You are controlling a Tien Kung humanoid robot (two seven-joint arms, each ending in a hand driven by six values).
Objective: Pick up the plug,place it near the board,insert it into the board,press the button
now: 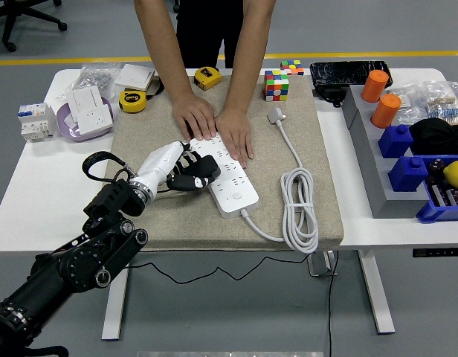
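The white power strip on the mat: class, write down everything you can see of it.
The power strip is a long white plastic bar with rows of sockets on top and a button near its nearer end. It lies flat and slantwise on the beige mat. A white cord leaves its near end and coils to the right. A person's two hands press down its far end. The left robot hand rests at its left edge.

The light is bright and even, and seems to come from above. Shadows are soft and small, like the thin one under the white cord [297, 204]. The picture is sharp all over. The white table [36, 201] looks a little washed out.
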